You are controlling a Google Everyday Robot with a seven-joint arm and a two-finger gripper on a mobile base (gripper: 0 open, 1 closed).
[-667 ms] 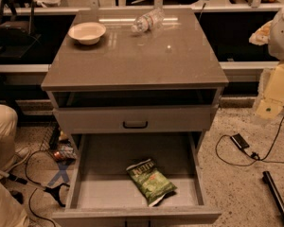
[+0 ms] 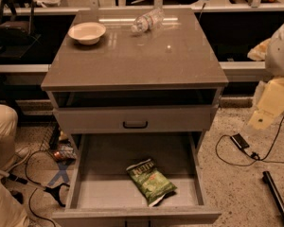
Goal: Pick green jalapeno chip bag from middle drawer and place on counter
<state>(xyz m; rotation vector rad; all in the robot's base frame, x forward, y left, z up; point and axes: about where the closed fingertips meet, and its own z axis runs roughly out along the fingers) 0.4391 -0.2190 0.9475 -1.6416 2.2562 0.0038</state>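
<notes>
The green jalapeno chip bag [image 2: 151, 181] lies flat on the bare grey floor of the pulled-out middle drawer [image 2: 87, 183], right of centre and near the front wall. The glossy grey-brown counter [image 2: 146, 60] tops the cabinet above it. My gripper [image 2: 267, 105] is the pale yellow piece at the right edge of the view, below the white arm [image 2: 281, 48]. It hangs beside the cabinet a little higher than the counter top, well apart from the bag and holding nothing that I can see.
A white bowl [image 2: 86, 32] and a clear plastic water bottle [image 2: 147, 20] lying on its side sit at the counter's back. The shallower upper drawer [image 2: 135, 121] with a black handle is closed. Cables [image 2: 236, 145] and a person's legs [image 2: 2, 141] are on the floor at either side.
</notes>
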